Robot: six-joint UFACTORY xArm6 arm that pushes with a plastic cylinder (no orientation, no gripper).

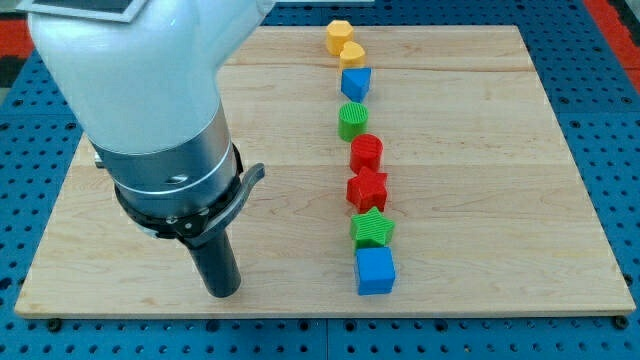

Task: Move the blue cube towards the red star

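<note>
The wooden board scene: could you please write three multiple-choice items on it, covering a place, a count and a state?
1. Where is my tip relative to the blue cube?
A. to the view's left of it
B. to the view's right of it
C. on top of it

2. How many blocks are on the wooden board?
A. six
B. eight
C. ten

3. What lies between the blue cube and the red star?
A. nothing
B. a yellow block
C. the green star

Key: 1 A, bare board separates them; 2 B, one column of eight; 3 C, it sits directly between them.
</note>
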